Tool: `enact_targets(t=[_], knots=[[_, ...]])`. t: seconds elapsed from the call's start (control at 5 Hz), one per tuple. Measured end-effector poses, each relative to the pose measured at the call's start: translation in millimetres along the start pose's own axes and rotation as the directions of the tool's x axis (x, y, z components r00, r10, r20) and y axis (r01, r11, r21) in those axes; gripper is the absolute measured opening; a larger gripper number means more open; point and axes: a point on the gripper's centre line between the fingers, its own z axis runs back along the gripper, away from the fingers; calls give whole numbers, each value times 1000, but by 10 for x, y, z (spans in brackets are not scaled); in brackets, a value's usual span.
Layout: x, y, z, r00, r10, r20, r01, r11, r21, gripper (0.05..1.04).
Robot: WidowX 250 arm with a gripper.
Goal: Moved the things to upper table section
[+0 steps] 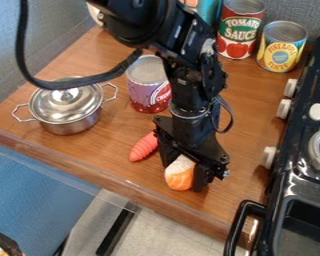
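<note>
Grey textured walls [46, 37] close in behind a brown wood-grain tabletop [109, 150], and we look down on it at a slant. Down from the top edge comes the black robot arm [189, 85], and at its lower end hangs the black two-finger end effector [183, 177], low over the front part of the tabletop. And yes, we see it clamped on a rounded orange-and-white toy piece [179, 175], one finger on either side! Just beside it, up and to the left, we have a ridged coral-red toy piece [144, 146] lying at a tilt. Over at the left we spot a shiny silver metal pot [68, 120] with its lid on and a loop handle at each side. Between pot and arm, a purple-and-red can [148, 85] stands upright. Farther back, near each other, stand a tall can with a red, green and white label [239, 30] and a yellow-labelled can [281, 47]. And along the right, we find a black toy stove [306, 190] with pale knobs facing the cans' side.
</note>
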Motion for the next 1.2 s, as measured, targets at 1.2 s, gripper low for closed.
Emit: enact_targets(t=[1.2], knots=[[570,2175,972,938,319,132,-332,939,87,647]])
